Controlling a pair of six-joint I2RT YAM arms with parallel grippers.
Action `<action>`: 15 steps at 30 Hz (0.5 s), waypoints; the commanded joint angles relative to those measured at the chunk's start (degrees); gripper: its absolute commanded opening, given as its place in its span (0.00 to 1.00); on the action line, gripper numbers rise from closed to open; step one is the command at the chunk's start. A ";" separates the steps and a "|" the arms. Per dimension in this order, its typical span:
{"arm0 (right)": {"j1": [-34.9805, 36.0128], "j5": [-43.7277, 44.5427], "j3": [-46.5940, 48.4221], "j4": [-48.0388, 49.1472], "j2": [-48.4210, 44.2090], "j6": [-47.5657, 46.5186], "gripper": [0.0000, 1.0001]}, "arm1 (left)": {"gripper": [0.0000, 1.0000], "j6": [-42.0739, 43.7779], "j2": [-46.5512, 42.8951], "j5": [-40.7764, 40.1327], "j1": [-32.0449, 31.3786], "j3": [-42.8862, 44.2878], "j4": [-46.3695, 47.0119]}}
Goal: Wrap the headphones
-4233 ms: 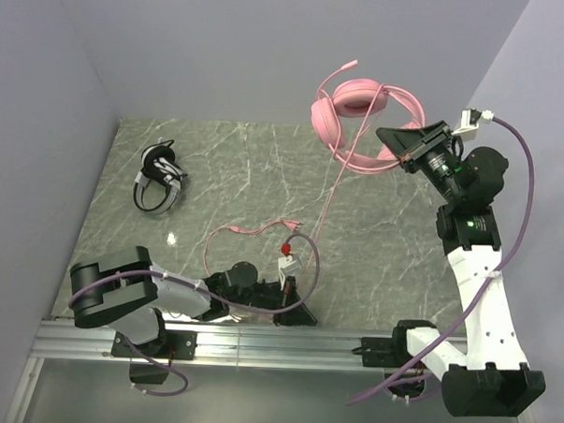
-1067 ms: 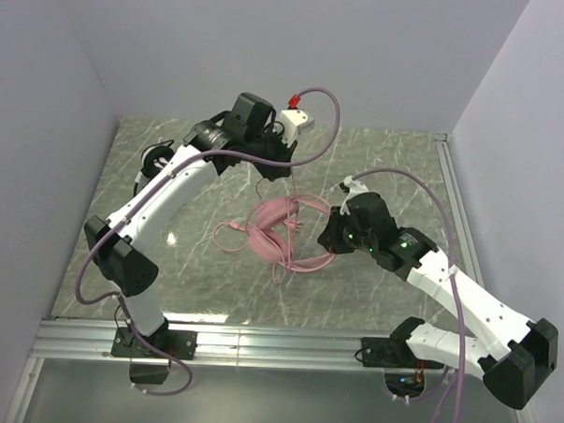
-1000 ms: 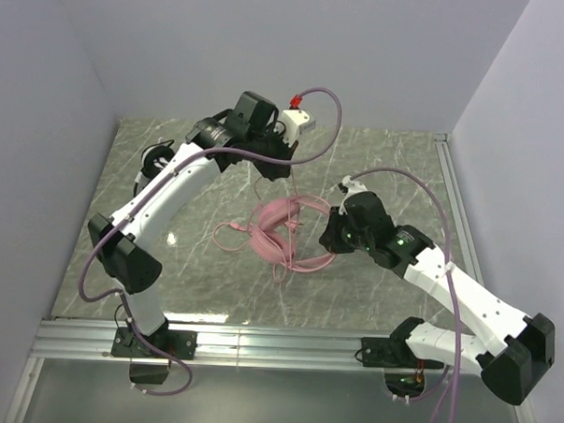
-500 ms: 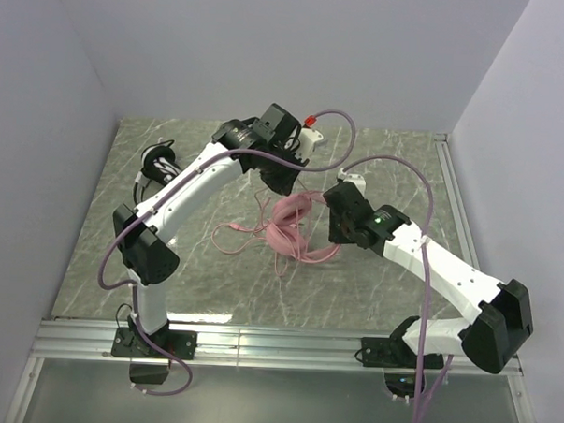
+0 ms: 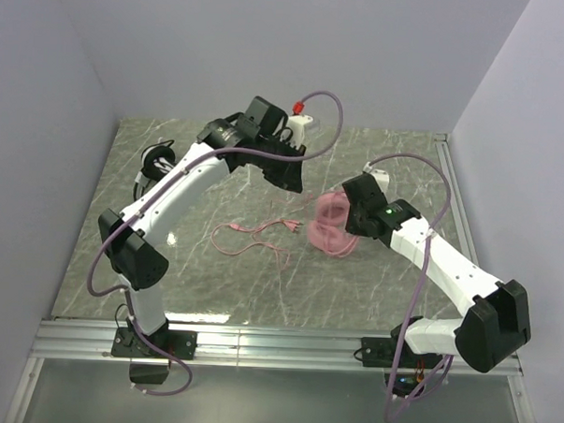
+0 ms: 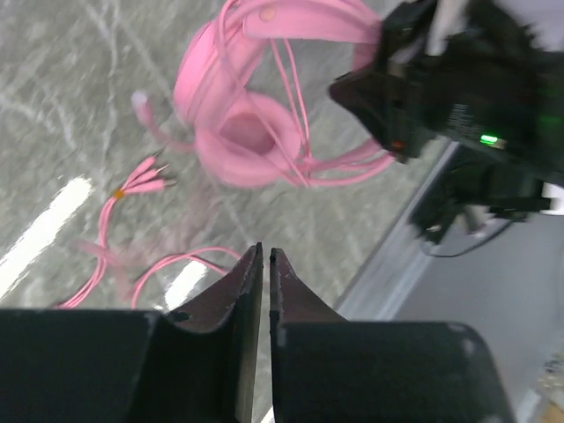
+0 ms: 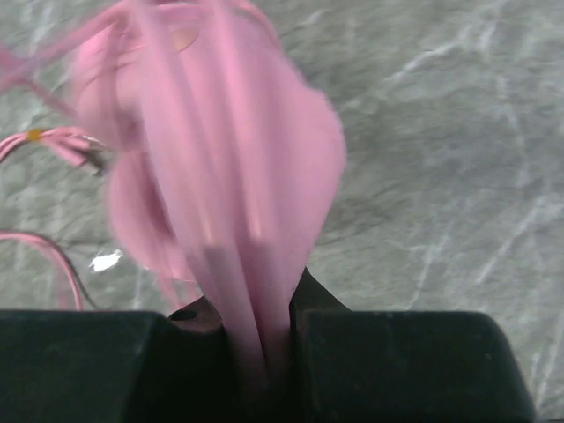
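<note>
Shifted rightward, the pink headset [image 5: 330, 225] is sitting pinched in my right gripper [image 7: 260, 348]; I'm wanting my near-shut, empty left gripper [image 6: 266, 254] retaking the slack cable [image 5: 253, 235].

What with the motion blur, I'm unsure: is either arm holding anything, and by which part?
The right fingers clamp the pink headphones by the headband; the left fingers hold nothing.

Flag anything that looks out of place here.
Much of the pink cable straggles in loose loops on the table, left of the pink headset pinched in the right gripper, rather than wound round it. Nothing looks damaged or spilled.
</note>
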 commanded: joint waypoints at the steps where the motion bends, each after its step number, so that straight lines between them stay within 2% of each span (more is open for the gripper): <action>1: -1.79 4.13 1.09 3.84 -0.72 1.36 0.00 | 0.12 -3.89 -2.60 10.22 1.30 2.11 4.10; 3: -2.67 3.52 0.74 5.67 -0.81 1.63 0.00 | 0.10 -5.21 -3.13 13.92 1.30 0.27 7.59; 4: -3.72 1.95 0.57 6.47 -0.89 1.63 0.00 | 0.06 -6.70 -4.61 17.41 1.30 -3.65 9.71; 7: -4.44 0.71 0.74 7.62 -0.11 1.37 0.00 | 0.04 -9.43 -7.43 19.91 1.21 -12.09 18.92; 10: -4.53 0.88 1.71 7.01 0.77 0.84 0.00 | 0.10 -9.44 -9.45 17.11 1.39 -15.55 20.45; 13: -4.44 1.06 1.09 7.45 0.16 0.23 0.00 | 0.11 -9.87 -10.33 14.11 2.70 -18.27 22.46; 15: -4.70 1.50 1.18 6.57 -0.36 -0.39 0.00 | 0.18 -11.36 -11.65 12.18 4.54 -20.64 27.11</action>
